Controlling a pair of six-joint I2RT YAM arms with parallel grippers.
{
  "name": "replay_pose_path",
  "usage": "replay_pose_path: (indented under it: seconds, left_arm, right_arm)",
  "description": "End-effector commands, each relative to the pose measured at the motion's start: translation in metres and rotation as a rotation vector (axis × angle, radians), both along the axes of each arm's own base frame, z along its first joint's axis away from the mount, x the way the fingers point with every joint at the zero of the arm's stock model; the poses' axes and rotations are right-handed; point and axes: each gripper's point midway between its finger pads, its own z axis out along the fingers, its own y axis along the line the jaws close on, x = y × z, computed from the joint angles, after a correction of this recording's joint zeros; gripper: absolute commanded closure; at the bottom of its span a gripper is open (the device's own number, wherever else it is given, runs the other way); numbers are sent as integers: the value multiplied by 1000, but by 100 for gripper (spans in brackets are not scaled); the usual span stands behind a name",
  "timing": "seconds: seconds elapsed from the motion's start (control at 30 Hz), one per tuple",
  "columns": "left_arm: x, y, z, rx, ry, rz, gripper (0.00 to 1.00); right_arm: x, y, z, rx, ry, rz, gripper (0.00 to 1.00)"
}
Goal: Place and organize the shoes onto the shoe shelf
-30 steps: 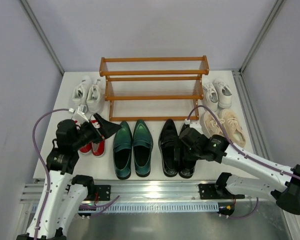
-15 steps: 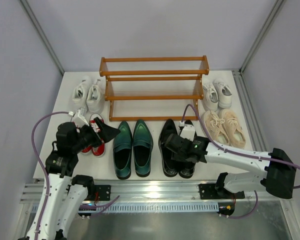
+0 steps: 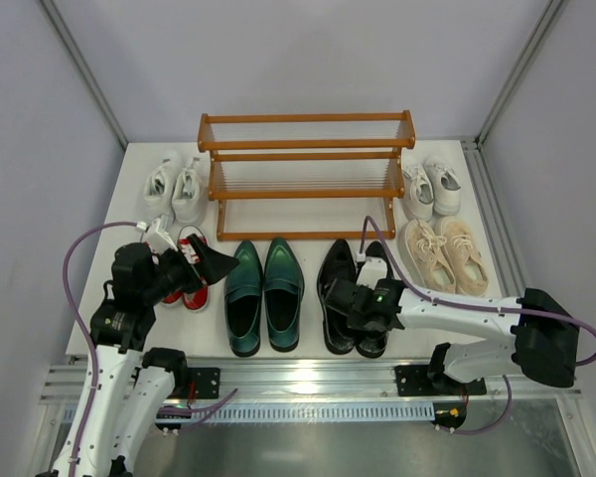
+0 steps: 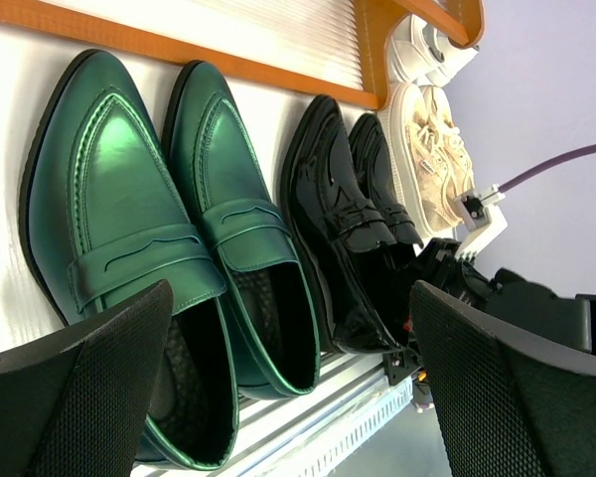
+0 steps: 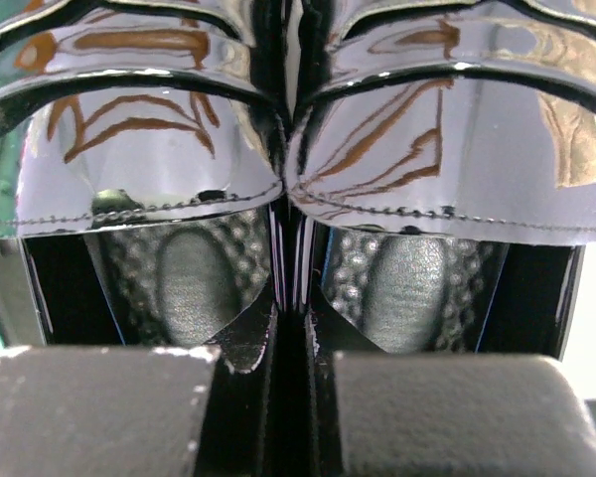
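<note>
The right claw [image 5: 298,363], wide a second ago, now grasps the black loafers [image 5: 447,149] by their inner walls, pinched together inside it, so lifting seems next.

The shoe shelf [image 3: 306,145] stands at the far middle, its two slatted tiers facing the arms. The dark green loafers [image 3: 263,293] and black loafers [image 3: 334,270] lie before its bottom rail, with a narrow strip of table between toes and rail and a slim gap between the pairs. The left white sneakers [image 3: 176,184] and right white sneakers [image 3: 429,187] flank the shelf. The beige sneakers [image 3: 445,253] crowd the right front. The red sneakers [image 3: 193,295] sit under the spread-fingered left gripper [image 3: 222,263]. The right gripper [image 5: 298,348], pinched on the black loafers' inner walls, blocks the near right along with its arm.
</note>
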Motion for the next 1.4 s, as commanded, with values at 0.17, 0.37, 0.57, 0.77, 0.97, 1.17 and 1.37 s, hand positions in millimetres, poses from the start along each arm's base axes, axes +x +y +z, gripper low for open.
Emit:
replay_pose_path:
  seconds: [0.17,0.37,0.57,0.77,0.97,1.17,1.37]
  left_arm:
    - [-3,1,9,13,-31,-4,0]
    - [-6,3,12,21,-42,0,0]
    - [-10,4,14,24,-47,1,0]
    - [-15,7,20,33,-67,11,0]
    - [-21,9,26,33,-80,16,0]
    - [-25,12,30,48,-92,24,0]
    - [-24,10,29,40,-92,21,0]
  right_arm:
    - [10,20,89,2,-190,148,96]
    - [25,14,118,-17,-296,165,96]
    - [56,11,131,-48,-376,151,96]
    - [94,12,134,-22,-398,145,96]
    - [116,19,127,-15,-382,192,96]
    - [111,26,112,-8,-328,230,96]
    - [122,19,116,-72,-380,229,96]
